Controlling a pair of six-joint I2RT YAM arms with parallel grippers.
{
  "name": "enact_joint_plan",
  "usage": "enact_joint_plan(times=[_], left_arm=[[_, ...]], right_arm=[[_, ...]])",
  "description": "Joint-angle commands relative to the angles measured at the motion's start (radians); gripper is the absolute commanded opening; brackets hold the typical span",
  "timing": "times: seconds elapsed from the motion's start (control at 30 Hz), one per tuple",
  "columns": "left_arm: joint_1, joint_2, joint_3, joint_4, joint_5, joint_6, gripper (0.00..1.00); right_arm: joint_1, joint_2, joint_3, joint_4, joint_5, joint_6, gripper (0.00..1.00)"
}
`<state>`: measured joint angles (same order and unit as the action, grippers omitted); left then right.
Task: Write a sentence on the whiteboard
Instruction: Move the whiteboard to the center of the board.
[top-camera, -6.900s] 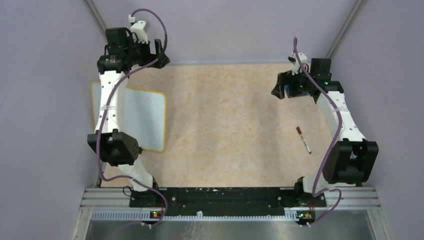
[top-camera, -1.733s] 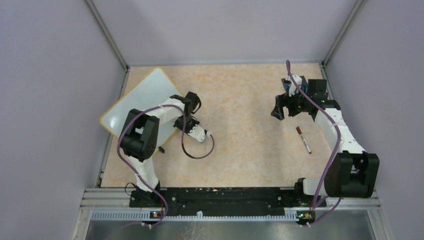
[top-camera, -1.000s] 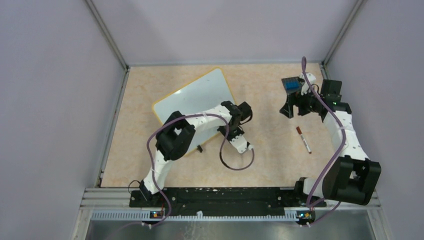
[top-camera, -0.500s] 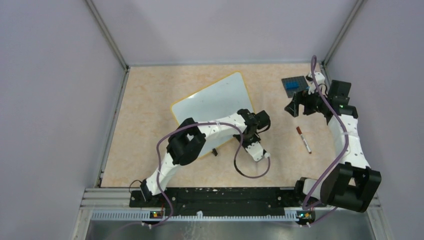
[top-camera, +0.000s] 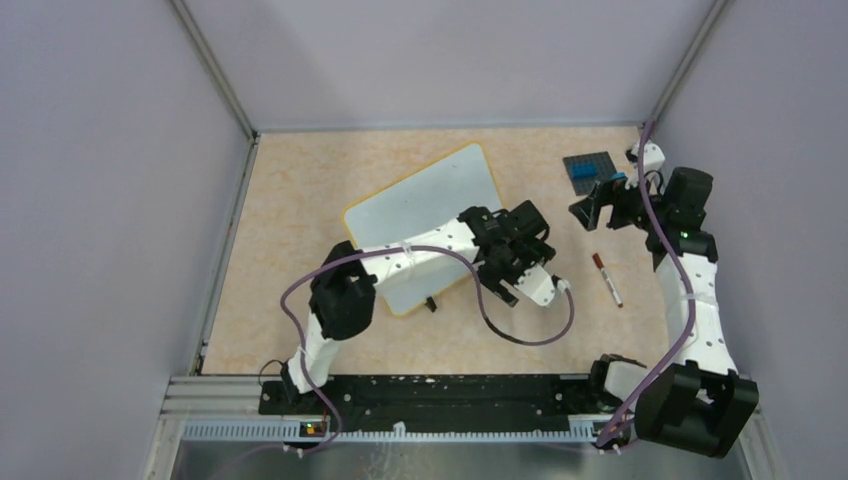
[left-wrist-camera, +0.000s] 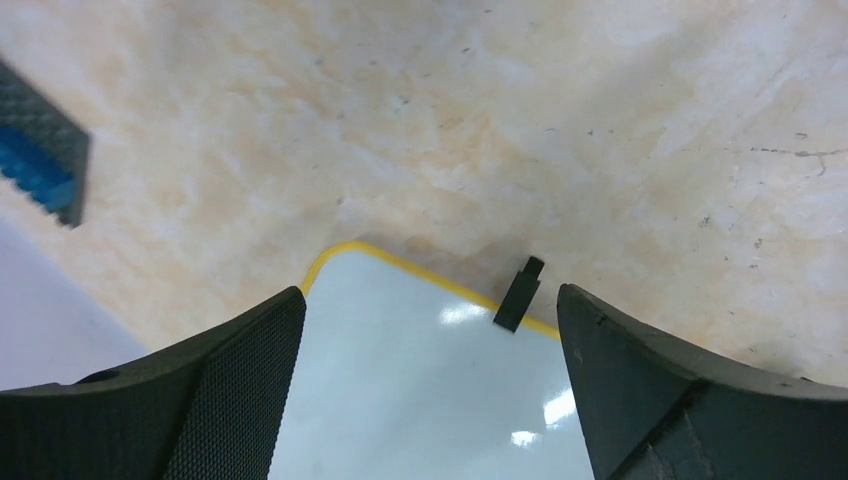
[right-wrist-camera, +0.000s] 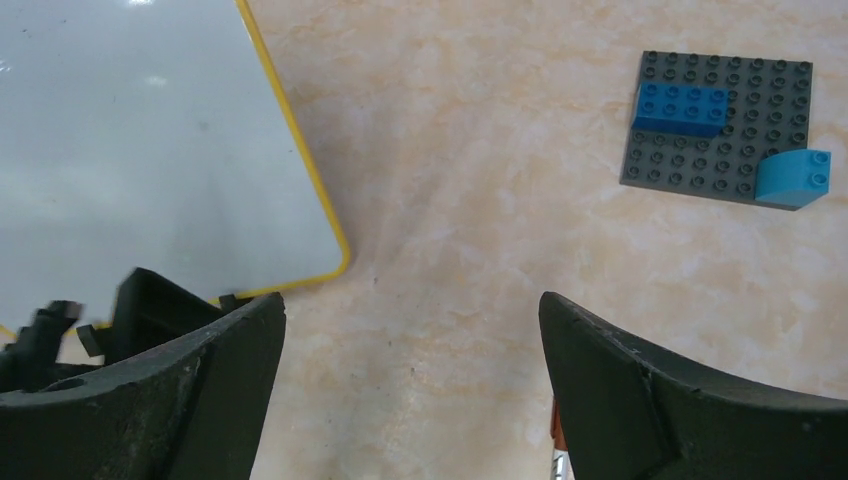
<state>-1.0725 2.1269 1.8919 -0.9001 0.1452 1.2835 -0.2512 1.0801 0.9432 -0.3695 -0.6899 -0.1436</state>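
The whiteboard (top-camera: 420, 205) lies flat on the mottled beige table (top-camera: 300, 200), tilted, in the middle of the overhead view and a little left of centre. Its yellow rim is visible, and the part of its face that shows is plain white. The left arm reaches across the board's lower right part. One black clip foot (top-camera: 431, 303) sticks out at the board's lower edge.

The left gripper (top-camera: 520, 240) sits over the board's right corner. In its wrist view the fingers (left-wrist-camera: 240, 380) stand wide apart at the lower left and lower right of the frame with nothing held. Between them lie the board's rounded corner and another clip foot (left-wrist-camera: 518, 295).

To the right a marker (top-camera: 606, 278) with a reddish-brown end lies on the table, apart from both grippers. Above it, the right gripper (top-camera: 595, 205) hangs with its jaws spread just as wide, also empty (its own camera looks down on bare table between the fingers). At the upper right lies a dark studded plate (top-camera: 588, 170) with blue bricks on it, well clear of the board.
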Motion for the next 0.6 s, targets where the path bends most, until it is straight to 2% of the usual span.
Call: enact_joint_plan(times=[0.0, 0.17, 0.3, 0.37, 0.43, 0.5, 0.57], left_arm=[[0.025, -0.197, -0.051, 0.087, 0.079, -0.185, 0.99], [0.114, -0.283, -0.021, 0.106, 0.129, -0.416, 0.99], [0.264, -0.317, 0.081, 0.077, 0.257, -0.666, 0.99], [0.358, -0.35, 0.095, 0.094, 0.316, -0.812, 0.99], [0.44, -0.405, 0.059, 0.178, 0.351, -0.943, 0.99], [0.502, -0.47, 0.013, 0.255, 0.322, -1.057, 0.99], [0.538, -0.536, -0.031, 0.312, 0.216, -1.162, 0.99]], right_arm=[[-0.014, 0.016, 0.082, 0.022, -0.035, 0.04, 0.93], [-0.026, 0.092, 0.198, -0.028, -0.098, 0.091, 0.92], [-0.006, 0.164, 0.228, -0.095, -0.124, 0.049, 0.9], [0.044, 0.185, 0.217, -0.136, -0.067, -0.001, 0.88], [0.116, 0.188, 0.186, -0.139, 0.014, -0.042, 0.88], [0.201, 0.189, 0.161, -0.132, 0.109, -0.069, 0.9], [0.287, 0.196, 0.142, -0.116, 0.192, -0.075, 0.91]])
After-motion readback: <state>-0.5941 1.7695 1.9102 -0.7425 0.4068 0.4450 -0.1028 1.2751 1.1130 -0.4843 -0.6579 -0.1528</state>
